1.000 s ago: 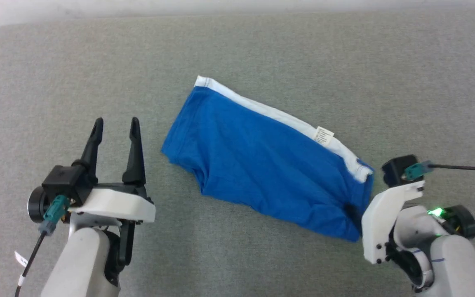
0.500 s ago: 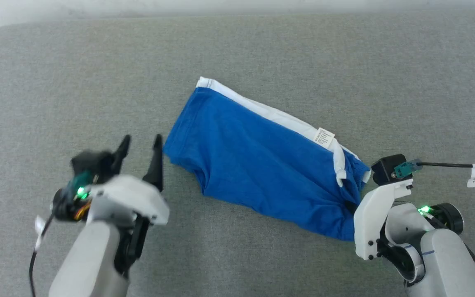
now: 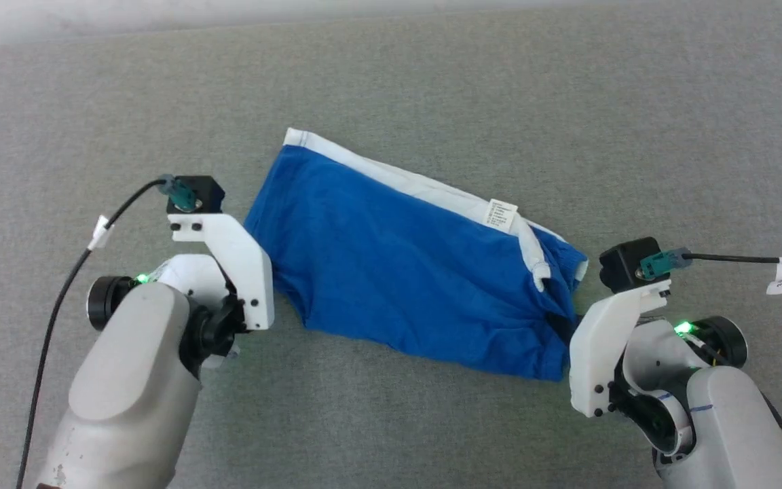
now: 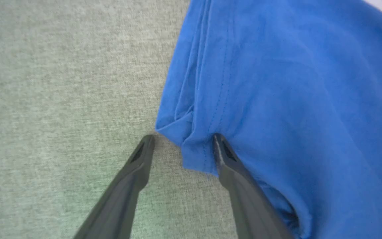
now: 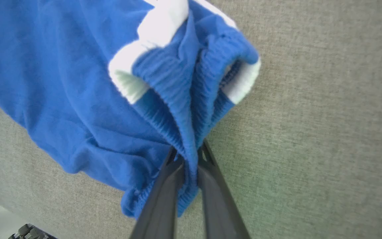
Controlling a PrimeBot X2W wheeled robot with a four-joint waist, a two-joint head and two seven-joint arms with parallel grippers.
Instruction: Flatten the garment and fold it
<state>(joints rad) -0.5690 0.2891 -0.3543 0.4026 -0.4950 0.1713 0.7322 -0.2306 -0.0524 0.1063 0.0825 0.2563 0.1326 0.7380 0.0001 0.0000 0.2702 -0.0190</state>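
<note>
Right end effector [image 5: 187, 157] pinches the ribbed waistband end of the garment [image 3: 398, 272], left end effector [image 4: 182, 139] gapes astride its hem corner, probably the best hold on such limp, light cloth.

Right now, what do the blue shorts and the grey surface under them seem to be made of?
Blue shorts: soft matte knit, probably cotton jersey; the cloth drapes in folds and shows ribbed gathers at the waist. White side stripe: likely smooth flat cloth. Grey surface: flecked woven cloth, matte, like upholstery.
</note>
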